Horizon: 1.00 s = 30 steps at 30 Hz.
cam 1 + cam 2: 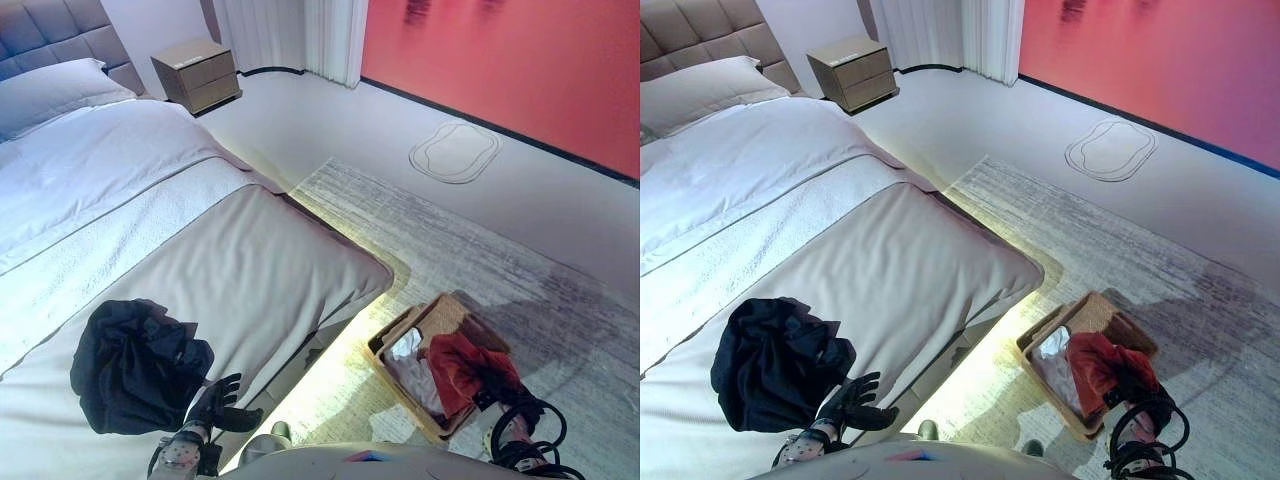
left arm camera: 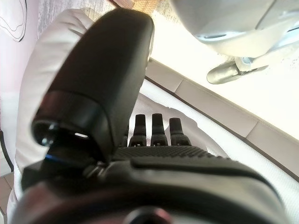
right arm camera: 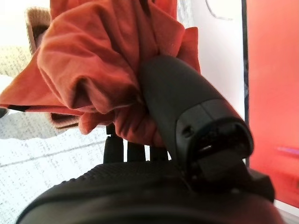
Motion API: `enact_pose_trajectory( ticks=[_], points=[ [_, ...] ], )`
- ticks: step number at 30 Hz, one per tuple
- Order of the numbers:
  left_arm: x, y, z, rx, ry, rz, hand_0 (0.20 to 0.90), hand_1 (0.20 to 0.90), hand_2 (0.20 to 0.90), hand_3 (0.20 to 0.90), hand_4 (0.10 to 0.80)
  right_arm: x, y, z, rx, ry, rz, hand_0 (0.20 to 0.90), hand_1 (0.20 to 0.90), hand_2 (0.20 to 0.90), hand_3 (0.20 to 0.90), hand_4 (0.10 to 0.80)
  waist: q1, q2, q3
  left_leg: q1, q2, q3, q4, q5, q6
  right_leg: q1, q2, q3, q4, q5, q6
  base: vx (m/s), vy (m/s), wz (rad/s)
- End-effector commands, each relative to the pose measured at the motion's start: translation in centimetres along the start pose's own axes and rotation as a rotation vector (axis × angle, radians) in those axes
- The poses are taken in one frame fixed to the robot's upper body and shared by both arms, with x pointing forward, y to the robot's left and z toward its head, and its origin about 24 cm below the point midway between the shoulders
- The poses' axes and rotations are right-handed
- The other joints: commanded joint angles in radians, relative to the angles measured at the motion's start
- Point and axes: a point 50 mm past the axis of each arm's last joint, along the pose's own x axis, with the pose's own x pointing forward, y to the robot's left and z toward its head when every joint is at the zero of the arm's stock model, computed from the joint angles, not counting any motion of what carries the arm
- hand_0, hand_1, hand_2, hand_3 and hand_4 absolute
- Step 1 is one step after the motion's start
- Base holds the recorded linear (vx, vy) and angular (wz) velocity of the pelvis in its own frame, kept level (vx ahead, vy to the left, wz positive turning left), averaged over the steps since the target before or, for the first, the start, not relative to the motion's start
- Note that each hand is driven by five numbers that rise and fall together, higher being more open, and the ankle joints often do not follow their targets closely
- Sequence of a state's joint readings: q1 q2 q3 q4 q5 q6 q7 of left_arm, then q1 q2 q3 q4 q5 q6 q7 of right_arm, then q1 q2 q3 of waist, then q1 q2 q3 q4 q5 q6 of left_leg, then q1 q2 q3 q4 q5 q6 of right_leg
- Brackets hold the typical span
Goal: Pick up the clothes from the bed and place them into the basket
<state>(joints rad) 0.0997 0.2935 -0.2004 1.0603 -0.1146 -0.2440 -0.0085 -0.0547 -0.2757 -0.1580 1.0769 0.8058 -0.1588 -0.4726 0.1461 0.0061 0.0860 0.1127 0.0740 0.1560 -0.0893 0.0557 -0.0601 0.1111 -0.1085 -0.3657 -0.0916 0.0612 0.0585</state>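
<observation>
A dark navy garment lies bunched on the bed near its foot corner. My left hand hovers over the bed just beside the garment, fingers spread and empty; it also shows in the left wrist view. My right hand is shut on a red garment and holds it over the wicker basket on the rug. The right wrist view shows the red cloth bunched against my fingers and thumb. A white garment lies inside the basket.
The bed has a white duvet and a pillow at its head. A wooden nightstand stands at the back. A grey rug lies beside the bed under the basket. A red wall runs along the right.
</observation>
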Motion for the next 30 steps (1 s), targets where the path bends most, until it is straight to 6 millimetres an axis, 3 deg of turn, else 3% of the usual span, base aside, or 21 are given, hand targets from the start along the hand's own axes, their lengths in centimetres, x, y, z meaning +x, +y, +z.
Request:
enact_pose_trajectory(
  ticks=[1,9,16,18,30],
  points=[
    [0.6,1.1,1.8,0.080,-0.076,0.001,0.900,0.900,0.900,0.900,0.800,1.0,0.2,5.2,0.079,-0.136,-0.011,0.300,0.300,0.300,0.200,0.100,0.032,-0.013,-0.021,-0.040,-0.037,-0.042,0.002,-0.035,0.017,0.041,-0.032,-0.036,0.053,-0.038,0.052,0.000,0.000,0.00],
    [0.5,1.1,1.5,0.088,-0.072,-0.001,0.900,0.900,0.900,0.900,0.800,1.4,-0.7,5.2,0.064,-0.132,-0.031,0.300,0.300,0.300,0.200,0.100,0.034,-0.005,-0.020,-0.034,-0.039,-0.051,0.002,-0.037,0.015,0.043,-0.030,-0.042,0.053,-0.037,0.053,0.000,0.000,0.00],
    [0.4,1.0,1.3,0.085,-0.070,-0.004,0.900,0.900,0.900,0.900,0.800,1.3,-0.2,6.0,0.061,-0.164,-0.001,0.300,0.300,0.300,0.200,0.100,0.033,0.002,-0.014,-0.033,-0.040,-0.055,0.002,-0.038,0.014,0.043,-0.028,-0.043,0.054,-0.039,0.051,-0.003,-0.003,0.01],
    [0.4,1.0,1.2,0.083,-0.069,-0.004,0.900,0.900,0.900,0.900,0.800,1.3,-0.3,6.6,0.067,-0.188,0.002,0.900,0.900,0.900,0.900,0.800,0.034,0.003,-0.013,-0.032,-0.039,-0.056,0.002,-0.038,0.012,0.044,-0.027,-0.045,0.052,-0.039,0.051,0.000,0.000,0.00],
    [0.3,0.9,1.0,0.064,-0.056,-0.013,0.900,0.900,0.900,0.900,0.800,1.3,0.1,7.1,0.048,-0.212,0.052,0.900,0.900,0.900,0.900,0.800,0.030,0.003,-0.009,-0.029,-0.038,-0.057,0.002,-0.042,0.011,0.042,-0.026,-0.044,0.056,-0.045,0.049,0.000,0.000,0.00]
  ],
)
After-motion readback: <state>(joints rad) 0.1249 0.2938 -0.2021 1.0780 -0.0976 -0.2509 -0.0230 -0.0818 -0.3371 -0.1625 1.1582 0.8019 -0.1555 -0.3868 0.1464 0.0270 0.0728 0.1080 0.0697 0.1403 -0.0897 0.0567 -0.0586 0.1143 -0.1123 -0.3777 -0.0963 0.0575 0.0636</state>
